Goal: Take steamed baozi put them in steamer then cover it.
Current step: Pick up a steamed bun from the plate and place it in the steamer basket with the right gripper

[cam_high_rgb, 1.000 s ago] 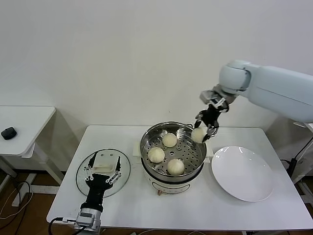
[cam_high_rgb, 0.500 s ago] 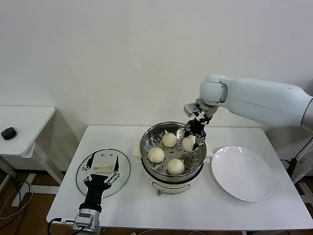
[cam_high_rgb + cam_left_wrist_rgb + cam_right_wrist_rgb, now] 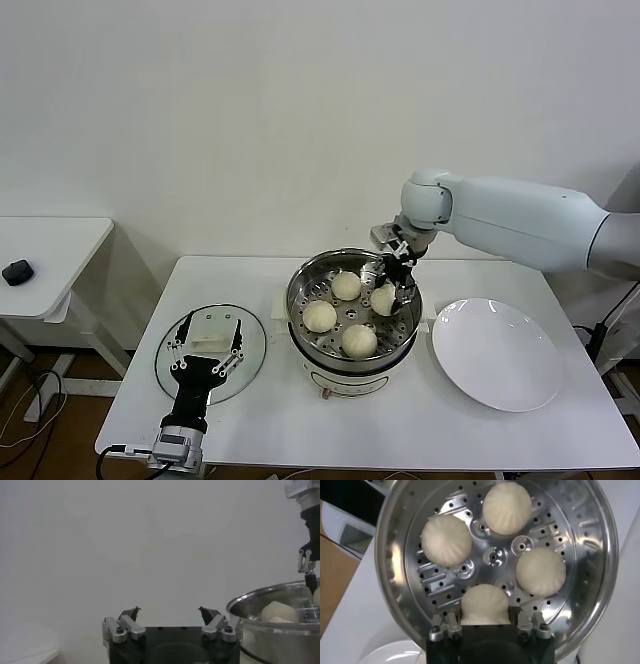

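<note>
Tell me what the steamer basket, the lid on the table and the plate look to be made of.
Steamer: polished metal, likely stainless steel; it mirrors its surroundings and its floor is punched with holes.
Cover: clear glass, since the table shows through, with a metal rim and a cream handle, probably plastic.
Plate: glossy white, ceramic or melamine; the look leaves it open.

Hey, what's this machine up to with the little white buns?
The right gripper is inside the steamer, holding the fourth baozi just over the perforated bottom. Three other baozi already sit in the basket. The white plate beside it has nothing on it. The left gripper waits open over the glass cover, which lies flat on the table to the steamer's left, so the covering step is not yet done.
</note>
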Robot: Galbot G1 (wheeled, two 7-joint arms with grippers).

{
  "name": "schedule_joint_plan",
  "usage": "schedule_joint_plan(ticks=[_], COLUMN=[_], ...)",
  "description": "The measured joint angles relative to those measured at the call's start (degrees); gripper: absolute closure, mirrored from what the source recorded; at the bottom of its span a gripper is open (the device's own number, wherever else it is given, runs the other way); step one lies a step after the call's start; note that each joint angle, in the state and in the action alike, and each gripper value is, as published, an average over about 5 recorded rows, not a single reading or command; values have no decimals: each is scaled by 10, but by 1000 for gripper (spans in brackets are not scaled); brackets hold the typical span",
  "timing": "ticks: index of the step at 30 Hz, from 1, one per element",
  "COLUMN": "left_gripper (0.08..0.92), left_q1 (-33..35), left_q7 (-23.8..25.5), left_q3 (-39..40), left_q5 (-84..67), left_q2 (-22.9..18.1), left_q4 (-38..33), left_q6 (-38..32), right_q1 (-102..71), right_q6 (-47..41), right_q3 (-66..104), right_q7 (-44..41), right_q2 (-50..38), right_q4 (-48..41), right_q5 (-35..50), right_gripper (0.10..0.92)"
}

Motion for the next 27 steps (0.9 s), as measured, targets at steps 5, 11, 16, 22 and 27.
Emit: schedule_joint_plan(ticks=[5, 11, 16, 22, 27], left_gripper=[177, 177, 177, 177, 177], left_q1=[0, -1, -2, -2, -3], left_q7=[0, -1, -1, -1, -1], left_q3=[0, 0, -2, -2, -1], left_q5=[0, 0, 0, 0, 3], left_q2=[0, -1, -1, 0, 0], left_q4=[0, 1, 1, 1, -1], left_q6=[-1, -1, -1, 0, 2], right_q1=[-8, -15, -17, -12, -12], right_q6=[0, 0, 2, 7, 17], right_q3=[2, 4, 9, 21, 49], right_q7=[1, 4, 7, 8, 16], right_q2=[1, 1, -2, -15, -42], right_q4=[-4, -5, -2, 12, 39], right_q5=[-4, -8, -9, -10, -4], right_gripper=[359, 286, 208, 203, 203])
